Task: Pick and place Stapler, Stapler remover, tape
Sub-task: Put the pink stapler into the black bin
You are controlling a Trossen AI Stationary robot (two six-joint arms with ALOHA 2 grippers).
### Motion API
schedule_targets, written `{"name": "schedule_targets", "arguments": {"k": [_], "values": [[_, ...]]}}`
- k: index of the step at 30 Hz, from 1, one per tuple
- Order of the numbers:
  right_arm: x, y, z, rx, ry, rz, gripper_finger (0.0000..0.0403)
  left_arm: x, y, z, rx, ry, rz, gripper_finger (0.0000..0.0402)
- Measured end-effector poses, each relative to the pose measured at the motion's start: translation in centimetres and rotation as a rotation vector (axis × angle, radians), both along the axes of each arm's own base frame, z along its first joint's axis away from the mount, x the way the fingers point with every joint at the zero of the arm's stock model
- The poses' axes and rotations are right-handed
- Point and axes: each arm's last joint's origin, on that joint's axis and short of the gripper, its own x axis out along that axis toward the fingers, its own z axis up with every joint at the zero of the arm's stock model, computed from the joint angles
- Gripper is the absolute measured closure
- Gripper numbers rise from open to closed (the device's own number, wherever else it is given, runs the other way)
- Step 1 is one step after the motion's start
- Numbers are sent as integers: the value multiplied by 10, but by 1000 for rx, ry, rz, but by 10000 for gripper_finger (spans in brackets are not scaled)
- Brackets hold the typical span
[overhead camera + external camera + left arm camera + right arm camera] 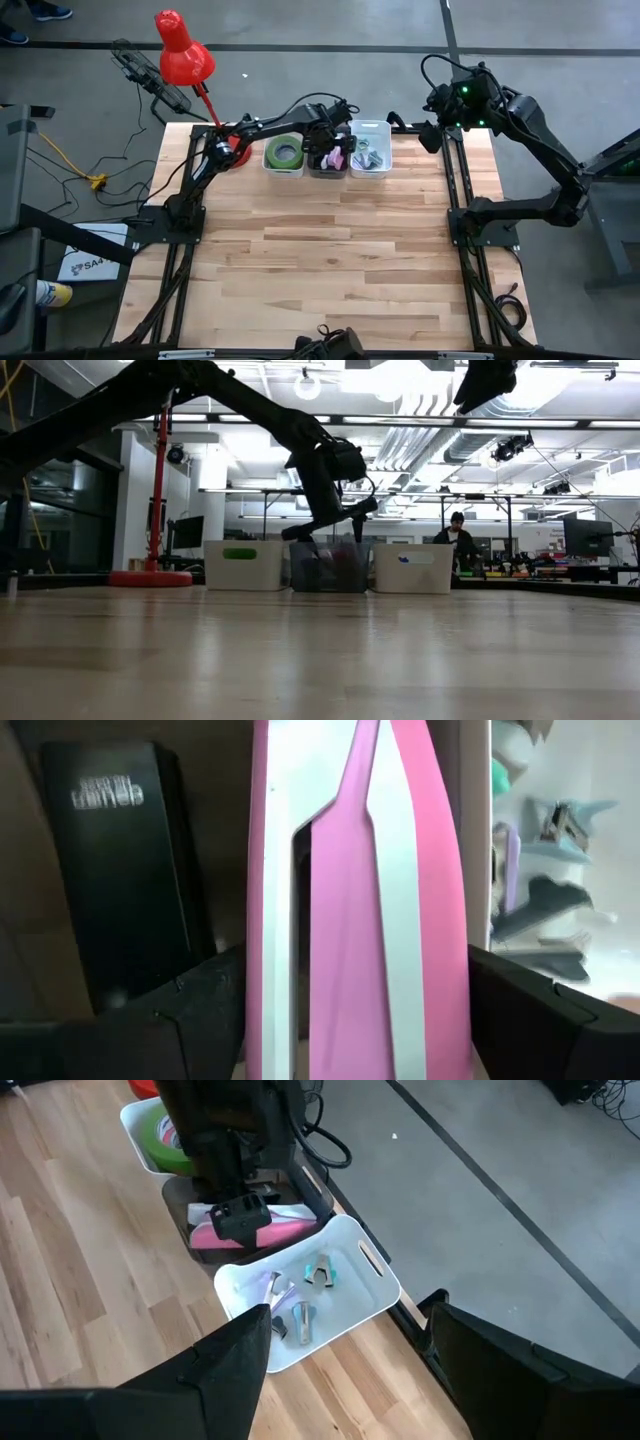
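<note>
Over middle bin [328, 165], left gripper [333, 152] is clenching pink stapler [355, 900]. Green tape [283, 152] is sitting in left bin, staple removers [318, 1272] in white bin. Right gripper [345, 1355] is idling w/ fingers spread, up off table's far-right corner.

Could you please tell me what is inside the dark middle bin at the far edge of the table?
The middle bin holds a pink stapler and a black one. The left gripper covers the rest of the bin.
</note>
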Motion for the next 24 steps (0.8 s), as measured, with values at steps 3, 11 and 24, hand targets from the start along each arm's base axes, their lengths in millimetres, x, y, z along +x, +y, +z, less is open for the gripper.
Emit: {"name": "schedule_targets", "arguments": {"k": [3, 11, 24], "values": [[0, 0, 0, 0, 0, 1, 135, -3, 2, 3, -22, 5, 0, 93], [0, 0, 0, -10, 9, 12, 135, -12, 8, 25, 2, 55, 11, 93], [0, 0, 0, -16, 14, 18, 135, -11, 8, 27, -18, 38, -23, 117]]}}
